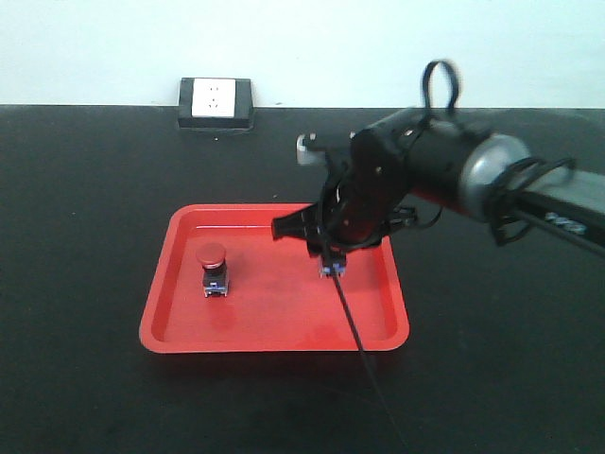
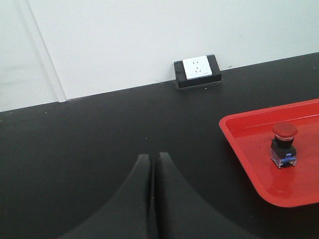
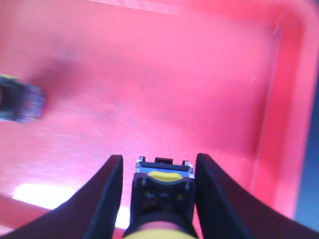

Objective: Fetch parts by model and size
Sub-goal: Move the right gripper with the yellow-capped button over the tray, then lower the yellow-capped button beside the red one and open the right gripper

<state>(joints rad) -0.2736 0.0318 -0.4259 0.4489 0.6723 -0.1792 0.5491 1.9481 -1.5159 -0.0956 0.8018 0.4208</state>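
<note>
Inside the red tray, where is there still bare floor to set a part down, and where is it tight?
Bare floor lies between the red-capped switch and the right gripper, and along the red tray's front rim. It is tight at the right wall, where the closed jaws hold the yellow-capped switch.

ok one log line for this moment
right gripper: closed on yellow switch, over tray | left gripper: shut, empty | red switch: in tray

Two push-button switches: one red-capped switch [image 1: 214, 270] and one yellow-capped switch [image 3: 162, 199], the latter partly hidden. One red tray [image 1: 274, 336]. One wall socket [image 1: 215, 102]. Two grippers, seemingly: left gripper [image 2: 152, 169], right gripper [image 3: 158, 169].
</note>
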